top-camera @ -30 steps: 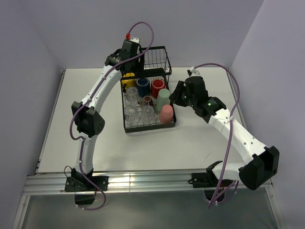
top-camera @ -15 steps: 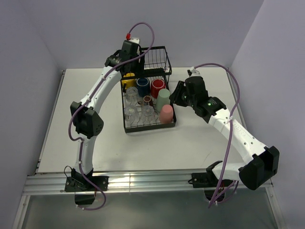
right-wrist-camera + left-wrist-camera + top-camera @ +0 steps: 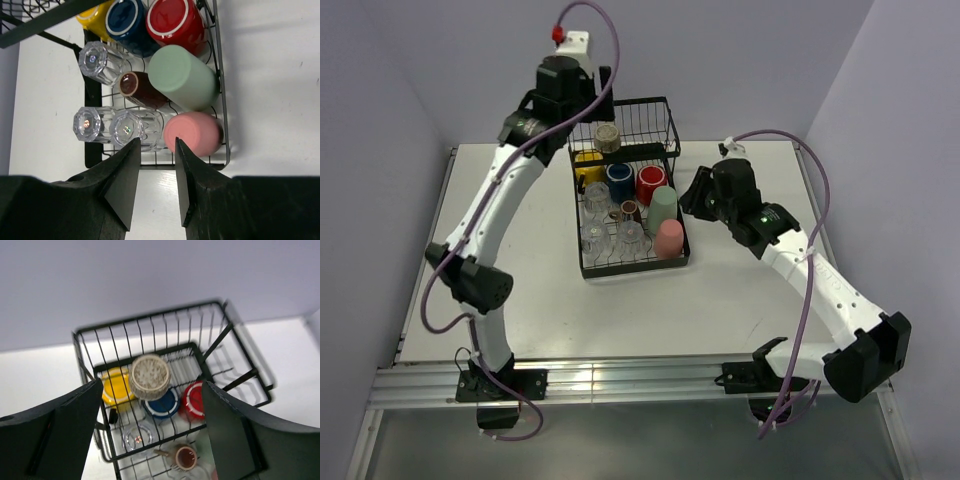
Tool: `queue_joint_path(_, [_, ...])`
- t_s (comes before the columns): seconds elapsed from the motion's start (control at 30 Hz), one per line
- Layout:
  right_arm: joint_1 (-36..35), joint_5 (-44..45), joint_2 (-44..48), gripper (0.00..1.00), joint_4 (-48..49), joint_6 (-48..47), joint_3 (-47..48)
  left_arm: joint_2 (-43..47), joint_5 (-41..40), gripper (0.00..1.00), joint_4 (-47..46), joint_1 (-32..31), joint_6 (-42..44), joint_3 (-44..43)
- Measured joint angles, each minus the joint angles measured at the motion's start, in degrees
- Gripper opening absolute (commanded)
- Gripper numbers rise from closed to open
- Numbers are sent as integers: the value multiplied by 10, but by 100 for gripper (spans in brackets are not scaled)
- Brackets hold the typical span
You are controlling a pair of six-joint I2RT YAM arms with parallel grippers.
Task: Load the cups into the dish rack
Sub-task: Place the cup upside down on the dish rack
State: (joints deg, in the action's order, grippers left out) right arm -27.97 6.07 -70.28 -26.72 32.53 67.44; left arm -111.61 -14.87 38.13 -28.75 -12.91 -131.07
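The black wire dish rack (image 3: 636,270) stands at the table's far middle. In it lie yellow (image 3: 588,172), navy (image 3: 619,180) and red (image 3: 650,183) mugs, a green tumbler (image 3: 662,208), a pink tumbler (image 3: 669,238), a small brown glass (image 3: 629,210) and three clear glasses (image 3: 596,240). A speckled beige cup (image 3: 607,137) sits in the taller basket section, also seen in the left wrist view (image 3: 150,376). My left gripper (image 3: 595,105) is open and empty, raised above that cup. My right gripper (image 3: 690,195) is open and empty beside the rack's right side, near the pink tumbler (image 3: 194,132).
The white table (image 3: 770,300) is walled in by pale walls at the back and sides. A metal rail (image 3: 620,380) runs along the near edge by the arm bases. The rack's tall basket rim (image 3: 150,322) stands just under my left gripper.
My left arm has risen up and back from the basket section, and the speckled beige cup now shows in the basket. The right arm has barely moved.
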Motion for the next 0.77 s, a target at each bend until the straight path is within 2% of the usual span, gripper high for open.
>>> queue_joint_path(0.1, [0, 9, 7, 44, -7, -3, 10, 55, -1, 87, -17, 0, -3, 1])
queue_joint_path(0.2, [0, 17, 23, 49, -14, -7, 19, 123, -7, 94, -30, 0, -16, 43])
queue_joint_path(0.3, [0, 29, 53, 62, -19, -11, 20, 222, -15, 97, -39, 0, -49, 156])
queue_joint_path(0.33, [0, 35, 70, 74, -22, -14, 20, 257, -16, 98, -30, 0, -61, 199])
queue_joint_path(0.43, [0, 52, 121, 92, -25, -21, 17, 352, -16, 99, -26, 0, -94, 317])
queue_joint_path(0.5, [0, 67, 167, 100, -26, -24, 7, 412, -16, 99, -14, 0, -109, 385])
queue_joint_path(0.63, [0, 92, 237, 100, -32, -29, -17, 491, -15, 99, 7, 0, -126, 461])
queue_joint_path(0.77, [0, 113, 277, 100, -40, -37, -35, 532, -14, 99, 12, 0, -134, 494])
